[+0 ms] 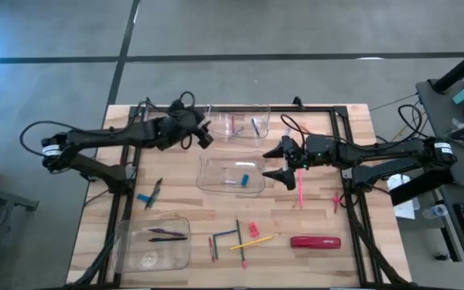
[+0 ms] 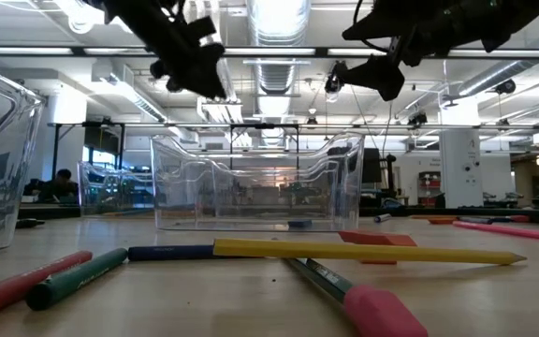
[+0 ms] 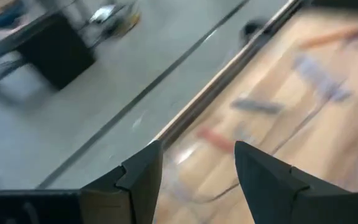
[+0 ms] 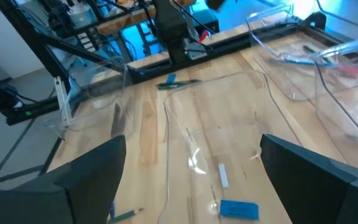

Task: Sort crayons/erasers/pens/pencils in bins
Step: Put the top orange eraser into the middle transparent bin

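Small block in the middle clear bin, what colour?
Blue. The small rectangular block in the middle clear plastic bin shows best in the right wrist view.

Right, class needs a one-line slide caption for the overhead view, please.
Both open grippers, left and right, hover by clear bins while pencils wait unsorted on the table.

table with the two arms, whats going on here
Two robot arms are sorting pens, pencils and erasers into clear bins. The left gripper hangs open and empty beside the far bin. The right gripper is open and empty at the edge of the middle bin, which holds a blue eraser. A third bin holds dark pens. Several pencils lie loose on the table.
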